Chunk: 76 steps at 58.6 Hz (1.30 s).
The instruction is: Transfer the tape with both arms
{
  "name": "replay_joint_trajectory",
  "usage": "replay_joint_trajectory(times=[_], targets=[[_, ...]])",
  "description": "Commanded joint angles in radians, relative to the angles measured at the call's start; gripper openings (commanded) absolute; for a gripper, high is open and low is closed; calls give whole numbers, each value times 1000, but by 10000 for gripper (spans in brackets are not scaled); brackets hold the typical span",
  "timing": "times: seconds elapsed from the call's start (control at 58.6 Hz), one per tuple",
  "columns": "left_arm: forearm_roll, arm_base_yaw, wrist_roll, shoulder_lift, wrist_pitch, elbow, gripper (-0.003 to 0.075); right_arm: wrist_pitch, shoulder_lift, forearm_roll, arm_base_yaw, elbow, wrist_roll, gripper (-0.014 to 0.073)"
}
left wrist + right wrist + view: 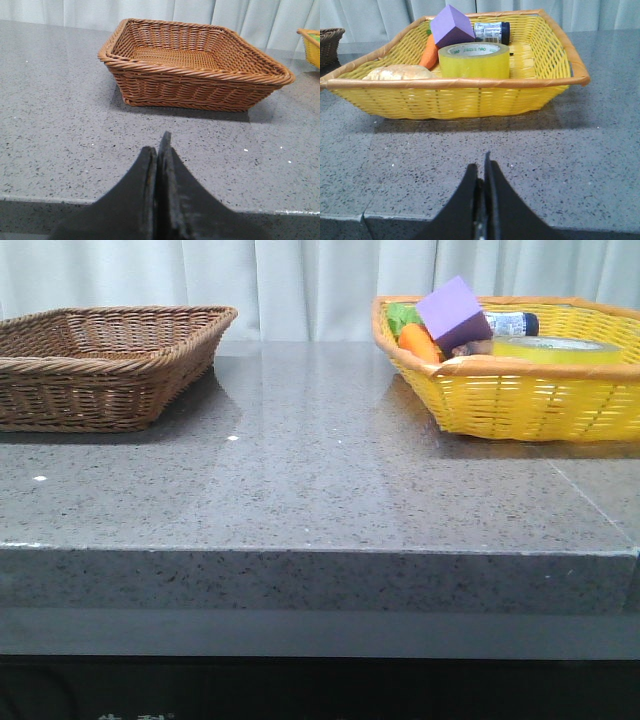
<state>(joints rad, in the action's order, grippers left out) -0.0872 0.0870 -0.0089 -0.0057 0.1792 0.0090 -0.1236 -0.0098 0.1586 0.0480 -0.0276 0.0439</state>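
The yellow tape point(474, 60) lies flat in the yellow basket point(450, 102), near its front wall; in the front view the tape point(556, 349) shows just above the rim of the yellow basket point(520, 405) at the right. My right gripper point(481, 167) is shut and empty, low over the table's near edge, well short of that basket. The left gripper point(158, 145) is also shut with nothing in it, facing the brown wicker basket point(190, 87). Neither arm appears in the front view.
The brown wicker basket point(95, 365) stands empty at the far left. Beside the tape in the yellow basket are a purple block point(452, 26), an orange carrot point(429, 52), a dark bottle point(491, 32) and a pale lumpy thing point(400, 73). Grey stone tabletop point(320, 480) lies between the baskets.
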Motion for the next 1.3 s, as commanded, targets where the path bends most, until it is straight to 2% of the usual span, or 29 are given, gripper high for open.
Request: replay_joint_trajectory(times=[0.0, 1.127, 1.28], targets=[[-8, 0, -12, -18, -86, 39, -20, 78, -26, -1, -5, 26, 9, -78], [-8, 0, -12, -18, -86, 39, -20, 78, -26, -1, -5, 26, 9, -78], [-8, 0, -12, -18, -134, 39, -20, 92, -26, -1, -5, 26, 9, -78]])
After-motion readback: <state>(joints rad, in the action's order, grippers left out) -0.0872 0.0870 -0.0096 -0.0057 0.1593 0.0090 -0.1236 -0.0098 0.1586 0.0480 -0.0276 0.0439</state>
